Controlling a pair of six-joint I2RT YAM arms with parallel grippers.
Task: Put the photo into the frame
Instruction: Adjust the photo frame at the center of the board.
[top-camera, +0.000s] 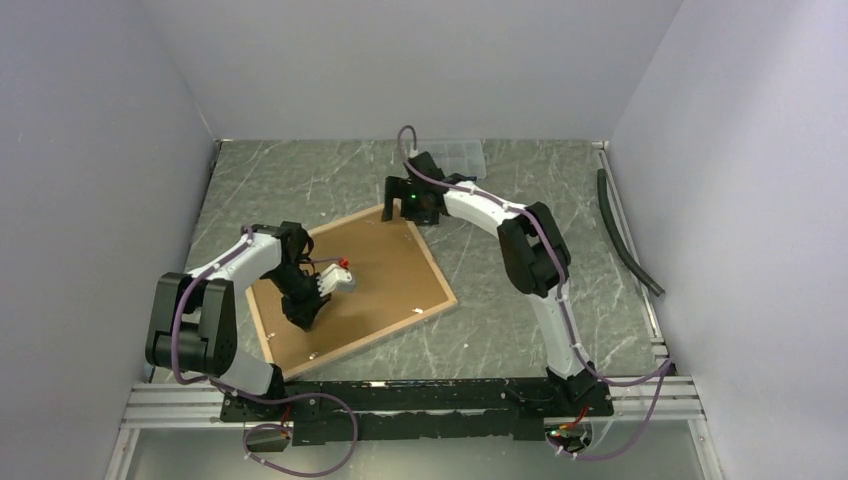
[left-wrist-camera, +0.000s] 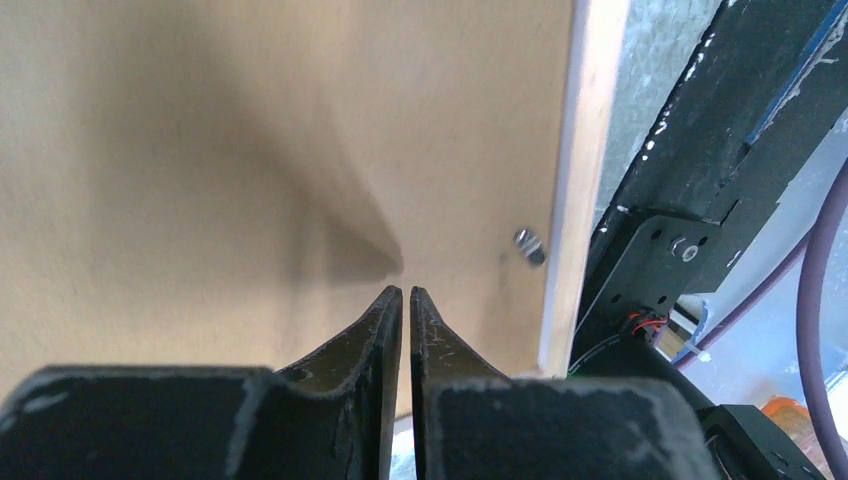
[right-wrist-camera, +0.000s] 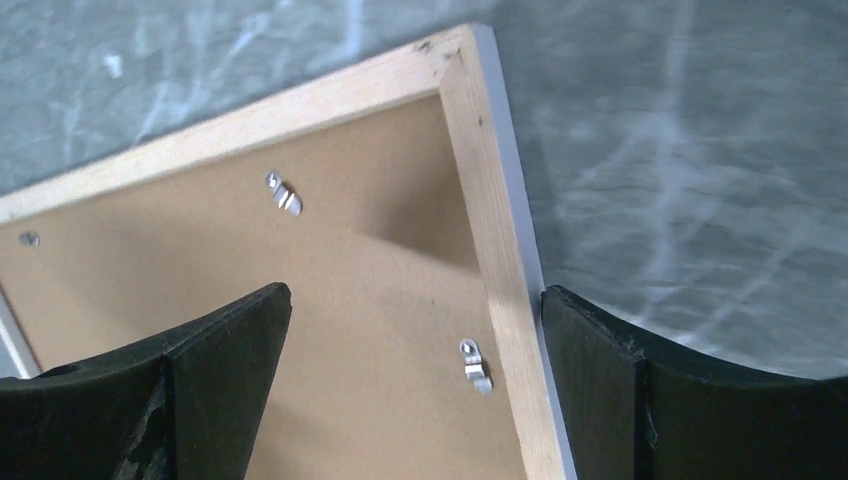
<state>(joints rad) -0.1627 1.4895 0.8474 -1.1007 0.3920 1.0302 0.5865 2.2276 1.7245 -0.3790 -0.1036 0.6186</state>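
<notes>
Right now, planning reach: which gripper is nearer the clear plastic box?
Right. The right gripper hangs at the frame's far corner, just short of the box; the left gripper is over the backing board.

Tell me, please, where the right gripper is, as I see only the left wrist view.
Observer: The right gripper hovers at the far corner of the frame. Its jaws are wide open, one finger over the backing board and the other outside the frame's edge.
Operator: Is the board clipped in at that corner?
Observer: Two metal clips show near that corner. I cannot tell whether they lock the board.
Operator: Can you see the photo anywhere?
Observer: No. The frame lies back up on the table, and no photo shows in any view.
</notes>
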